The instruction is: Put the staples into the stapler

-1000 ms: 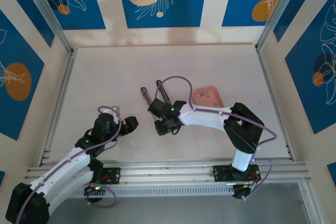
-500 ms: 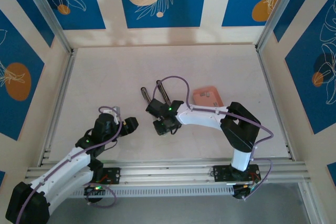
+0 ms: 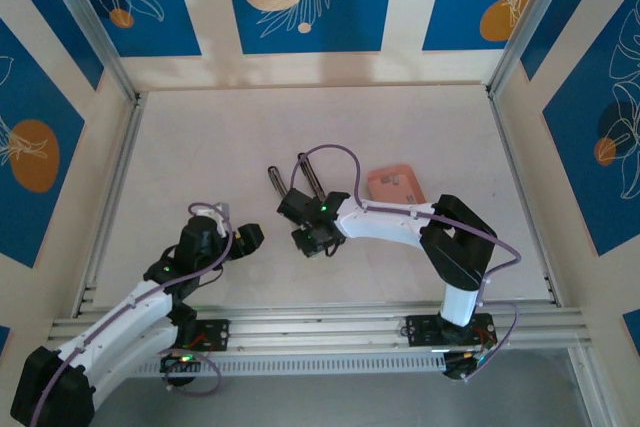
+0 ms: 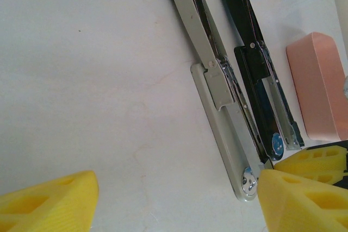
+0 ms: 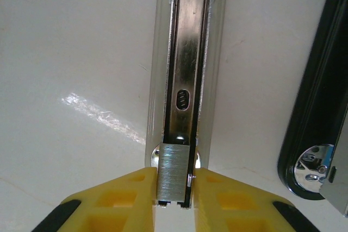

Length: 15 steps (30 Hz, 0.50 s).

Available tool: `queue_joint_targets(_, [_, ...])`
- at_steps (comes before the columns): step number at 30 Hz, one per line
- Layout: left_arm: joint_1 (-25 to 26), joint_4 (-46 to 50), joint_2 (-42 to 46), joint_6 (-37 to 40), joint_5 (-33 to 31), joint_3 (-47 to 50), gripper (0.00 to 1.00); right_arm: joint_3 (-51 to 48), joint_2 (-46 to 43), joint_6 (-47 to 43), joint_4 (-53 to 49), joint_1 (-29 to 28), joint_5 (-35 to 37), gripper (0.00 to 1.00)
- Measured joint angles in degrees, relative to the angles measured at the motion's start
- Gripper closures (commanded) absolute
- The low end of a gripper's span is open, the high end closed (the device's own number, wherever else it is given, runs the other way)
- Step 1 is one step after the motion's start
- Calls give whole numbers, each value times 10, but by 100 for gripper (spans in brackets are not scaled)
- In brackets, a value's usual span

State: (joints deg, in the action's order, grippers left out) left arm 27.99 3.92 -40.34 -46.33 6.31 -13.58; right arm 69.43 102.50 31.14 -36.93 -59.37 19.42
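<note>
Right gripper (image 5: 174, 191) shifted left, pinching staples (image 5: 173, 176) at stapler (image 5: 187, 69) channel

The top external camera sat above and behind the arm bases, looking down over the whole table (image 3: 200, 137); the left wrist camera looked from the near left, low and close to the tabletop, toward the grey stapler (image 4: 217, 101) and the black stapler (image 4: 255, 63) beside it; the right wrist camera hung very near, facing straight down the grey stapler; all three views shared both staplers.
</note>
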Motion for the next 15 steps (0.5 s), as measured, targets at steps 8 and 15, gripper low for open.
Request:
queue_joint_targets(8, [0, 0, 0, 3, 0, 0, 23, -4, -35, 1, 16, 2, 1, 76])
queue_joint_targets(15, [0, 0, 0, 4, 0, 0, 23, -42, -66, 14, 56, 23, -33, 77])
